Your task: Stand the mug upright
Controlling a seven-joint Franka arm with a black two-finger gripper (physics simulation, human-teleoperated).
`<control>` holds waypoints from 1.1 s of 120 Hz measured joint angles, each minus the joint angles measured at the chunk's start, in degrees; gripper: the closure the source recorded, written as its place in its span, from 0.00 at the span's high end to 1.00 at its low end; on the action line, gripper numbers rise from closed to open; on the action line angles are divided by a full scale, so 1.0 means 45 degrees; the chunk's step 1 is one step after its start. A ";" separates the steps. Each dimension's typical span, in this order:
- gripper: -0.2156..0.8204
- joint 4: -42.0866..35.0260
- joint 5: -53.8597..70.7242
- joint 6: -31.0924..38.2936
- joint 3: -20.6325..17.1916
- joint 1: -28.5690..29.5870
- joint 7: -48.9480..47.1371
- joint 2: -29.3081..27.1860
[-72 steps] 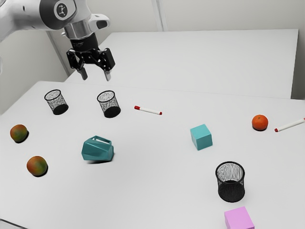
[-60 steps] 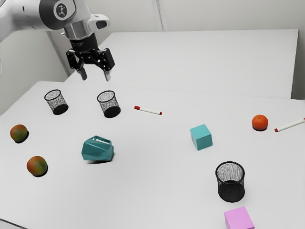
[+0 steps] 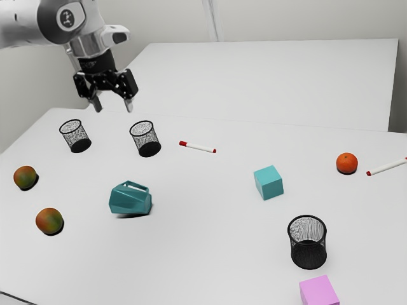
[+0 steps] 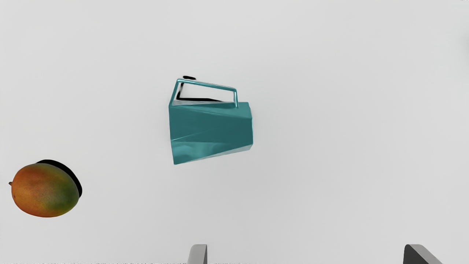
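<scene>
At the exterior view's far left, a mango [image 3: 25, 177] sits on the counter [image 3: 203, 254], with another mango [image 3: 49, 221] lower down. In the upper left of the frame the claw [image 3: 114, 108] hangs in the air, fingers spread. Left of centre and well below it, the mug [image 3: 130, 200] lies on its side. Farther right come a teal block [image 3: 269, 183] and an orange [image 3: 346, 162].

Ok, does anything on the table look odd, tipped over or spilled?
Yes: the teal mug lies on its side, near a mango, instead of standing on its base. I see no spill or damage, and nothing else stands out.
</scene>
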 joint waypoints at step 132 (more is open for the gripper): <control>0.76 -0.6582 -0.4918 0.5358 0.0252 0.4472 0.4856 -0.0024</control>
